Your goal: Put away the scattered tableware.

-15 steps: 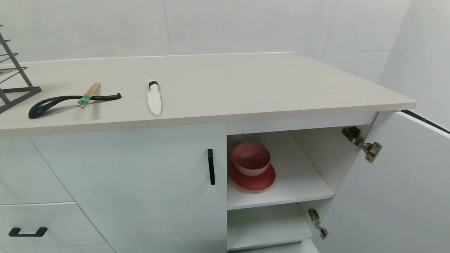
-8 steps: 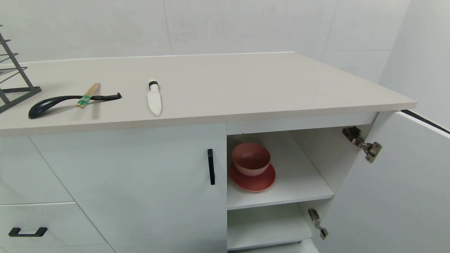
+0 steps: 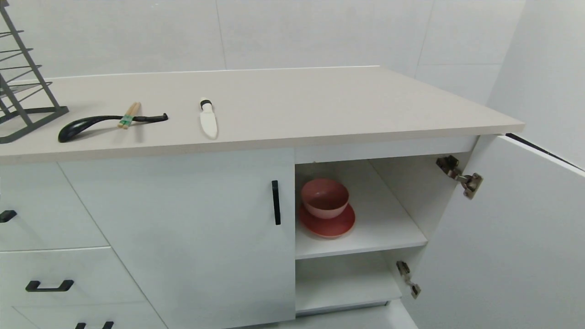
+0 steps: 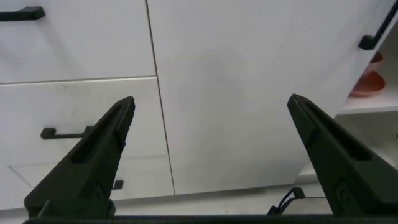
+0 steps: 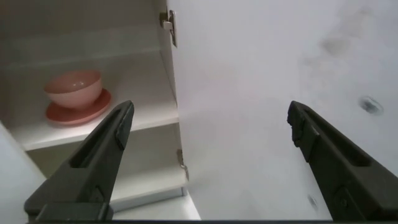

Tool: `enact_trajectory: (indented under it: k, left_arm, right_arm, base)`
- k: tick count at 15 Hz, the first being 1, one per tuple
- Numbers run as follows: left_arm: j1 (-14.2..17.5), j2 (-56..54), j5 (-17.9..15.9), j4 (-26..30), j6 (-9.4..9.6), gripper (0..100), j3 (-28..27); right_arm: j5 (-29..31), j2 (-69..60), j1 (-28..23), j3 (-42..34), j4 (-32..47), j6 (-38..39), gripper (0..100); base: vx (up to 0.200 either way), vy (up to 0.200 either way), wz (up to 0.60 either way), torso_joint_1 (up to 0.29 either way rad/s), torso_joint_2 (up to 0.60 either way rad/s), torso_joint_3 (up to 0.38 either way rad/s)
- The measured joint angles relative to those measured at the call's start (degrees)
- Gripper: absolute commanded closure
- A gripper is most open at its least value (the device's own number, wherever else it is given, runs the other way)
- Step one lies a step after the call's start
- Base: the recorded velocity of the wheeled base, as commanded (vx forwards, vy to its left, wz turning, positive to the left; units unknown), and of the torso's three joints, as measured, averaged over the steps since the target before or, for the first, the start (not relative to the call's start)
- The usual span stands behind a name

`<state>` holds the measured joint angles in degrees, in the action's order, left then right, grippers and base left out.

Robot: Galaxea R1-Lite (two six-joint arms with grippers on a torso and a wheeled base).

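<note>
Both grippers empty; cutlery lying on countertop.
The left gripper (image 4: 210, 99) and right gripper (image 5: 210, 106) were noted spread wide with nothing held, low before the cabinet. The bowl (image 3: 324, 197) was seen stacked on the plate (image 3: 327, 225) on the upper shelf (image 3: 388, 228), centre-right of frame. The knife (image 3: 209, 119), chopsticks (image 3: 128, 115) and black spoon (image 3: 91, 124) were logged on the countertop (image 3: 320, 100), upper left, with the chopsticks across the spoon handle. A top-down pinch across a handle was judged best, chopsticks first.
</note>
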<state>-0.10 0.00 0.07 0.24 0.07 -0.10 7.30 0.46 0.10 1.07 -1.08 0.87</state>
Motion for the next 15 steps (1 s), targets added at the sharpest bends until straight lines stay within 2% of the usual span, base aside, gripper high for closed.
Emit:
enact_trajectory:
  k: [4,7,12,13,15]
  left_arm:
    - [0.0,0.0,0.0,0.0,-0.05,0,0.0]
    - [0.0,0.0,0.1,0.0,-0.43,0,0.0]
    - [0.0,0.0,0.1,0.0,-0.67,0,0.0]
    - [0.0,0.0,0.1,0.0,-0.67,0,0.0]
    - [0.0,0.0,0.1,0.0,-0.67,0,0.0]
  right_arm:
    - [-2.2,-0.1,0.0,0.0,0.0,0.0,0]
    - [-7.4,-0.2,0.0,-0.8,1.6,-0.2,0]
    - [-7.5,-0.2,0.1,-1.0,1.5,-0.3,0]
    - [-7.5,-0.1,0.1,-1.0,1.5,-0.3,0]
    - [-7.5,-0.1,0.1,-1.0,1.5,-0.3,0]
  base:
    - [-0.200,0.000,0.00,0.004,0.00,0.000]
    - [-0.200,0.000,0.00,0.001,0.00,0.004]
    - [-0.200,0.000,0.00,0.002,0.00,0.000]
    - [-0.200,-0.200,0.00,0.002,0.00,0.012]
    - [0.000,-0.200,0.00,0.000,0.00,0.005]
